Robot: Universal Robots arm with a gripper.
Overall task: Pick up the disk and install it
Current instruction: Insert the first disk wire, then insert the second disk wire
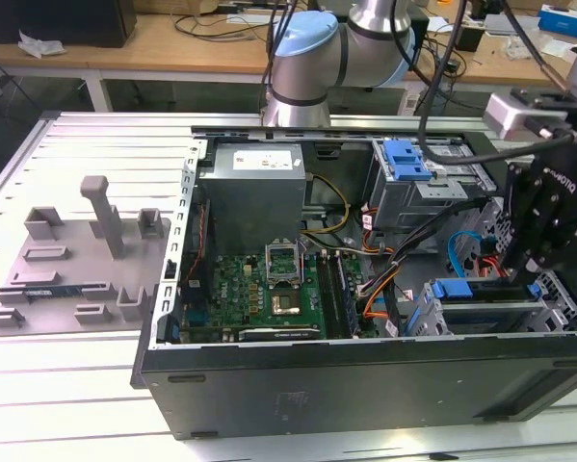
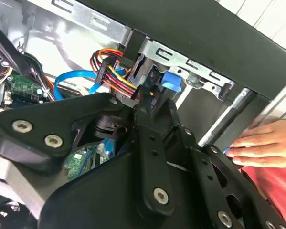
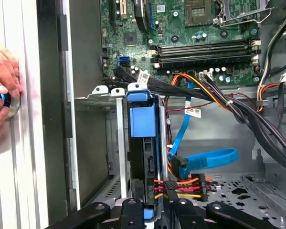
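In the exterior view, the tool (image 1: 548, 226) hung over the open case (image 1: 365, 375) at that view's right, directly above the bay (image 1: 567, 298). The disk (image 1: 485, 306) lay in that bay, its long axis running across the view, blue bracket uppermost.

In the second wrist view, the tool's black linkages crowded the foreground; a hand (image 2: 264, 145) held a small object beyond the case.

In the first wrist view, the disk (image 3: 143, 157) stood edge-on in the cage, straight ahead of the tool (image 3: 154, 210), long axis pointing away. Whether the tool gripped it could not be told.
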